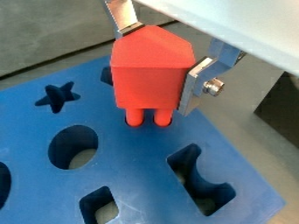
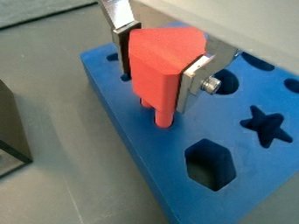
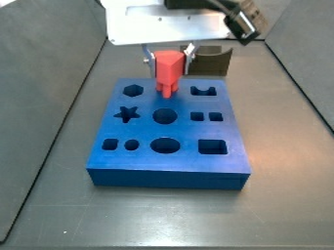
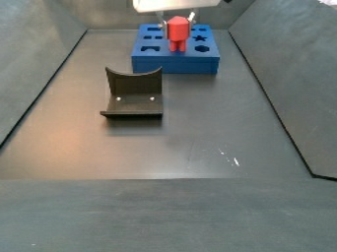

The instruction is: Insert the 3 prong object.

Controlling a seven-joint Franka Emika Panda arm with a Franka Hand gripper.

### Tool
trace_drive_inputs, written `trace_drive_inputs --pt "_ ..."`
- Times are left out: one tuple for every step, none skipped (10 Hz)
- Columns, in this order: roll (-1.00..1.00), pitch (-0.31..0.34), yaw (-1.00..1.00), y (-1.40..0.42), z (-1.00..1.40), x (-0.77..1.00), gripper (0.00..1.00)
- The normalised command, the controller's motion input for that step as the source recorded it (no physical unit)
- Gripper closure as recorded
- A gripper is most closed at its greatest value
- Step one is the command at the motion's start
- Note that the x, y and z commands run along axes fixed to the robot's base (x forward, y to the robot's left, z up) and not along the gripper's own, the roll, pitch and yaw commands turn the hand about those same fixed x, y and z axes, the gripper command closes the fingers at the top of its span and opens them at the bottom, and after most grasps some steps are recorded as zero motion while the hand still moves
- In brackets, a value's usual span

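Observation:
The 3 prong object (image 1: 149,72) is a red-pink block with round prongs on its underside. My gripper (image 1: 158,59) is shut on it, a silver finger on each side. It stands upright over the blue board (image 1: 140,166), and its prongs are at a hole near the board's far edge; how deep they sit cannot be told. Both wrist views show this, with the object (image 2: 158,66), the gripper (image 2: 158,63) and the board (image 2: 140,149). In one side view the object (image 3: 169,73) (image 4: 175,31) is over the board's (image 3: 170,137) (image 4: 174,51) far middle, in the other over its near middle.
The board has several cut-out holes: a star (image 3: 128,113), a round hole (image 3: 164,116), an oval (image 3: 166,146) and squares. A dark fixture (image 4: 132,94) stands on the floor in front of the board; it also shows behind the board (image 3: 213,61).

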Motion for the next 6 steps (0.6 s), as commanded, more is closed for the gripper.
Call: trace_drive_inputs --pt "0.08 -0.016 0.00 0.00 -0.34 0.00 1.00" --pt "0.08 -0.023 0.00 0.00 -0.35 0.00 1.00" --pt "0.09 -0.010 0.00 0.00 -0.34 0.00 1.00" --pt "0.04 -0.014 0.00 0.00 -0.28 0.00 1.00" --pt "-0.03 -0.073 0.00 0.00 0.00 -0.04 1.00" --pt "0.00 0.000 0.00 0.00 0.00 0.00 1.00"
